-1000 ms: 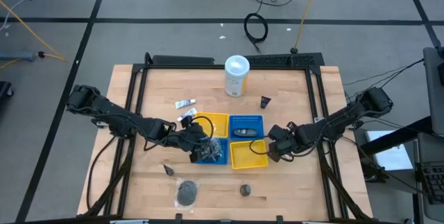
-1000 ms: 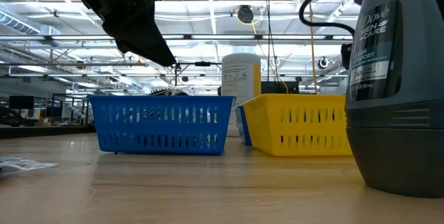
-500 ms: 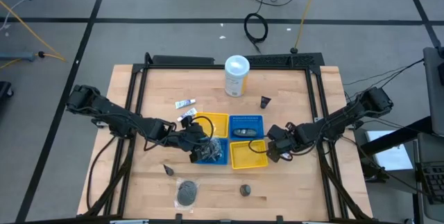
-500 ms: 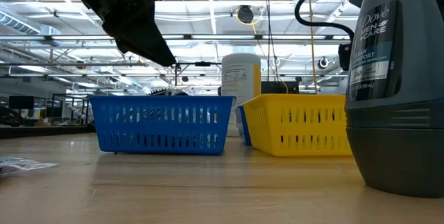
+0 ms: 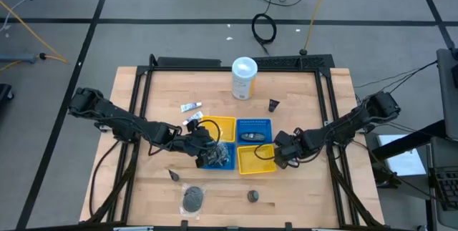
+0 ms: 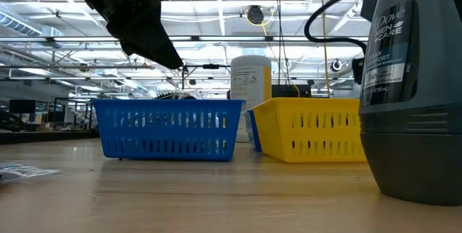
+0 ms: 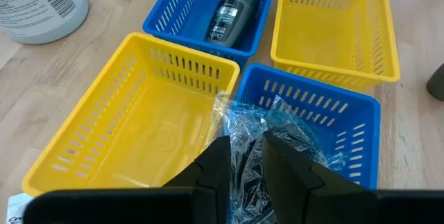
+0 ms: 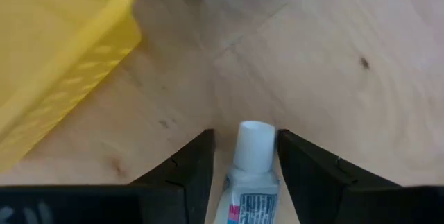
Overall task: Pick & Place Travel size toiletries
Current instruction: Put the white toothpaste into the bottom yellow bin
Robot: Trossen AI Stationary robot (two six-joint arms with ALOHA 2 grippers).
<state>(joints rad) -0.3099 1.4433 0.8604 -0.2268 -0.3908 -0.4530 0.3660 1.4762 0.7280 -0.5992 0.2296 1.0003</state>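
My left gripper [image 7: 244, 148] hangs over the near blue tray [image 5: 227, 165], shut on a crinkled clear plastic packet [image 7: 277, 130]. My right gripper [image 8: 245, 141] stands just right of the near yellow tray [image 5: 255, 161], pointing steeply down, closing on a small white tube [image 8: 251, 175] with a white cap. A dark deodorant stick [image 7: 232, 12] lies in the far blue tray. Two white tubes [image 5: 189, 106] lie on the table left of the trays. A mesh puff [image 5: 192, 199] lies near the front edge. My left gripper has the packet's upper part [image 7: 244, 172] between its two fingers, coming from above at a slant. The packet's lower part lies in the near blue tray. The fingers hide the exact place of contact. My right gripper has the tube's cap between its two open fingers, which lie along the tube. The cap end [image 8: 254, 139] lies between the fingertips. Whether the cap touches the wood, I cannot tell.
A tall white canister [image 5: 244, 78] stands at the back. Small black pieces lie at the back right [image 5: 273, 104] and front left [image 5: 173, 174]. A dark deodorant [image 5: 252, 196] stands near the front edge. The far yellow tray [image 7: 139, 120] holds nothing.
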